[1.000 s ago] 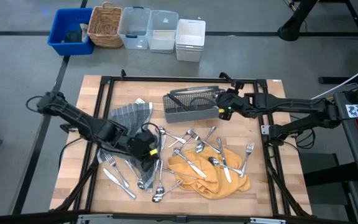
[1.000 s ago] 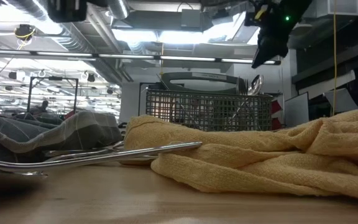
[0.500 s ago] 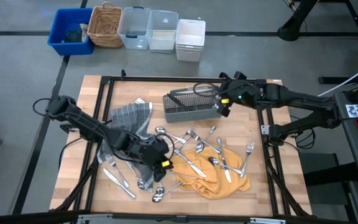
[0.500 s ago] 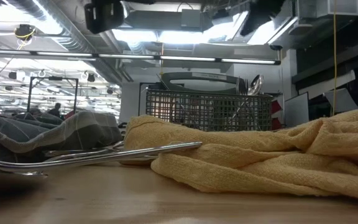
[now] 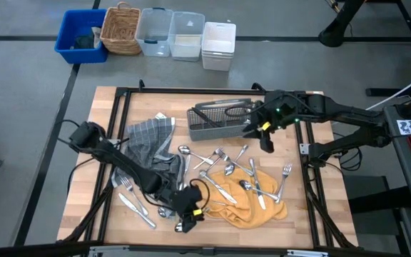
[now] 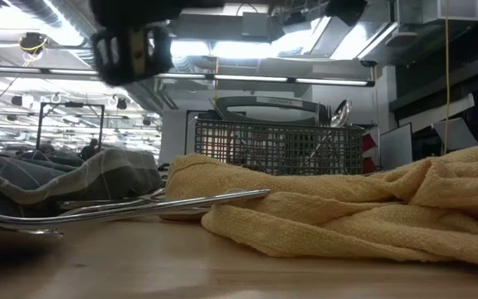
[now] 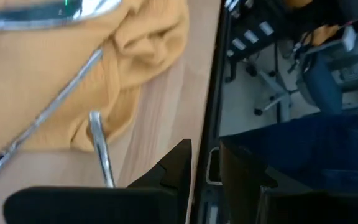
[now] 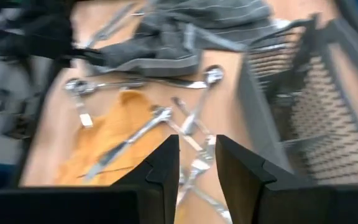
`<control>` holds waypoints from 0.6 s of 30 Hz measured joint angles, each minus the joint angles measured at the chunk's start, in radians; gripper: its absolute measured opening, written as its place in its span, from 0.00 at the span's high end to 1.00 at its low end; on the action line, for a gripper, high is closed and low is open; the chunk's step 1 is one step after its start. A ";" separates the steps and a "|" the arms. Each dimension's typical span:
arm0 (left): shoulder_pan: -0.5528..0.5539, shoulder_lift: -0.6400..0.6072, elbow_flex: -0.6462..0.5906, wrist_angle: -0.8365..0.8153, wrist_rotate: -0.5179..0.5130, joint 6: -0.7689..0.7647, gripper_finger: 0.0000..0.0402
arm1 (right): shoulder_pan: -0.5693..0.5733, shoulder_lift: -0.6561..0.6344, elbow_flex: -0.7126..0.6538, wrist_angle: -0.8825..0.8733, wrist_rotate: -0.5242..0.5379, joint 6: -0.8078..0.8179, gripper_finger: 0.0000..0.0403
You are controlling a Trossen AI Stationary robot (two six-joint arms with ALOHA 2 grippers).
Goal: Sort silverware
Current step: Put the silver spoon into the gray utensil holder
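Note:
Silverware lies scattered on the wooden table: forks and spoons on and around a yellow towel, more pieces by a grey plaid cloth. A grey mesh caddy stands at the far middle, with a spoon upright in it. My left gripper hovers over the towel's near left corner, open a little and empty; its wrist view shows a utensil handle beside the fingers. My right gripper, slightly open and empty, hangs just off the caddy's right end.
Beyond the table's far edge stand a blue bin, a wicker basket, two clear tubs and a white container. A black frame runs along the table's edges. Bare wood shows at the far left.
My left gripper has swept from the plaid cloth toward the table's near edge and right, stopping over the towel's near left corner. My right gripper has moved from above the caddy's right end toward the near edge and tipped down toward the silverware.

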 joint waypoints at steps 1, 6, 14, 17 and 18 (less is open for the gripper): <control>-0.004 0.010 0.000 -0.002 0.000 -0.008 0.82 | 0.000 0.000 0.000 0.001 -0.026 0.016 0.74; -0.014 0.048 0.000 -0.011 0.039 0.009 0.82 | 0.017 0.000 0.000 0.002 -0.100 0.100 0.74; -0.013 0.054 0.000 -0.194 0.041 -0.019 0.82 | 0.159 0.008 0.000 0.026 -0.018 0.115 0.74; -0.016 0.076 0.000 -0.207 0.041 0.001 0.82 | 0.222 0.023 0.000 0.029 0.038 0.122 0.74; -0.018 0.083 0.000 -0.205 0.041 0.020 0.82 | 0.241 0.026 0.000 0.030 0.057 0.132 0.74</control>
